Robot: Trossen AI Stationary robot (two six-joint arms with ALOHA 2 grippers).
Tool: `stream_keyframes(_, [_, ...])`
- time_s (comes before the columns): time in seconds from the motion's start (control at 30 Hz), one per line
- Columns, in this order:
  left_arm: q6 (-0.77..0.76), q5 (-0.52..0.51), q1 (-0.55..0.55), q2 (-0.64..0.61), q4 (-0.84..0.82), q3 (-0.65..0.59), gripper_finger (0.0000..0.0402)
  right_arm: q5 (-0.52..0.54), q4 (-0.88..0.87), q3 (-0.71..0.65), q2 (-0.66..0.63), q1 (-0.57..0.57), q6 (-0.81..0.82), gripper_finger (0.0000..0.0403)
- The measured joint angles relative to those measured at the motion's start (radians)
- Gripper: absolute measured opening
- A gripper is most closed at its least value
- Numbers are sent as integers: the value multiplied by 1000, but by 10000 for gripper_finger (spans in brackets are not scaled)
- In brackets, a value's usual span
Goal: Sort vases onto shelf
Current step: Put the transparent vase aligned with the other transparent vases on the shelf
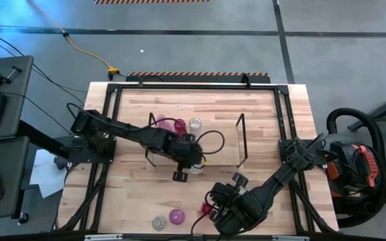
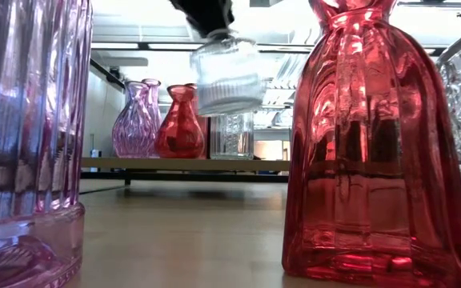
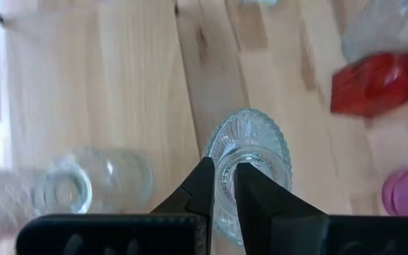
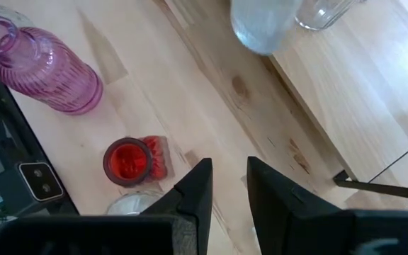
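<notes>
The left gripper (image 3: 222,185) is pinching the rim of a clear vase (image 3: 250,152), lifted beside the shelf (image 1: 220,144); its body is partly hiding behind the fingers. The right gripper (image 4: 229,185) is hovering, slightly parted and empty.

A small ribbed clear glass vase (image 2: 229,72) hangs upright above the table, gripped at its neck. On the low light-wood shelf (image 1: 220,144) stand pink (image 2: 134,120), red (image 2: 179,122) and clear (image 2: 232,134) vases; others sit near the table's six o'clock edge.

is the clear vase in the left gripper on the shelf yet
No. The left gripper holds the clear vase by its rim, in the air beside the shelf.
</notes>
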Motion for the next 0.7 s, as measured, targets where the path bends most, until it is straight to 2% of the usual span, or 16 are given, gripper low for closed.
stream_keyframes(0.23, [-8,1,-48,-6,-135,0,25,15,-14,0,0,14,41,69])
stream_keyframes(0.47, [-10,-36,-42,-6,-133,0,27,71,-30,0,0,16,44,69])
stream_keyframes(0.7, [-14,-49,14,-6,-69,-3,26,84,-41,0,0,15,42,69])
